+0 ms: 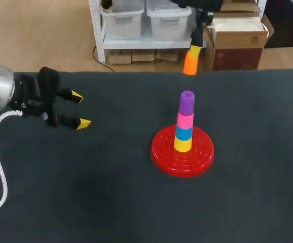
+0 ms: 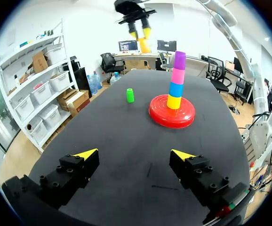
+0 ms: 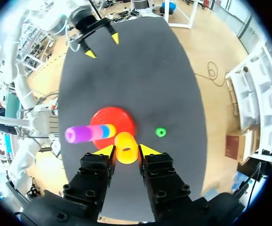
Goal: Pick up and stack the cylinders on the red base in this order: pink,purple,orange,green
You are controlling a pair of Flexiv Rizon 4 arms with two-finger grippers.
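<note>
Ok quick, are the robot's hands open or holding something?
Left gripper: open, holding nothing.
Right gripper: closed on the orange cylinder.

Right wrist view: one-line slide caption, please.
Right gripper shut on the orange cylinder, up in the air near the purple-topped stack on the red base; green cylinder apart on the table.

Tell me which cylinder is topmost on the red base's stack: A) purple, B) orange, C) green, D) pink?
A: the purple cylinder sits on top, above the pink cylinder; the right tool holds the orange cylinder in the air.
</note>
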